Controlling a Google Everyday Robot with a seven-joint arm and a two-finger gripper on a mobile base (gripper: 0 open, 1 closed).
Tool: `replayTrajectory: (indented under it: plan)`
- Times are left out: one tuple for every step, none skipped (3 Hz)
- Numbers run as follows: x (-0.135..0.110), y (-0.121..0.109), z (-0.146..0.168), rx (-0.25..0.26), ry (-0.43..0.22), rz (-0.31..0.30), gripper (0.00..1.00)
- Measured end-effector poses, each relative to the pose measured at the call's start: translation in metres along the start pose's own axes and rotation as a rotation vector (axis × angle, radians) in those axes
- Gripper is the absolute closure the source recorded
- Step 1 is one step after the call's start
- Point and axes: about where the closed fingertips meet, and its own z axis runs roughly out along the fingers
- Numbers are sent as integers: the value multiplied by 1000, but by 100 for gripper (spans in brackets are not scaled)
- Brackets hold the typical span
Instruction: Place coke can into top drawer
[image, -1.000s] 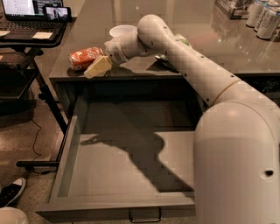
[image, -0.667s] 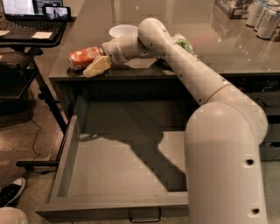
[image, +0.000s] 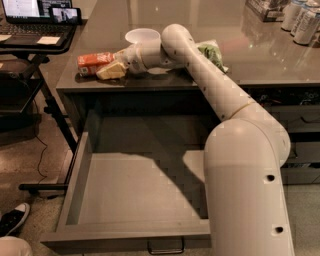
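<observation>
The arm's elbow has swung, and the claw (image: 111, 71) has shifted a little and is closing at the coke can (image: 94, 61) lying on the desk (image: 260, 60) corner, its grip impossible to tell, so the open top drawer (image: 125, 192) still waits.

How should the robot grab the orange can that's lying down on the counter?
Probably around the middle of the coke can, coming from above. It lies on its side near the front edge of the counter, so its rounded sides are narrowest to close across. The gripper sits at the end nearer the white bowl.
</observation>
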Motion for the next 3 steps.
replayTrajectory:
  plan:
    - [-5,2,-5,15,-12,0,66]
    - [-10,6,-15,46,-13,-5,89]
    - [-18,19,-33,86,-17,-15,100]
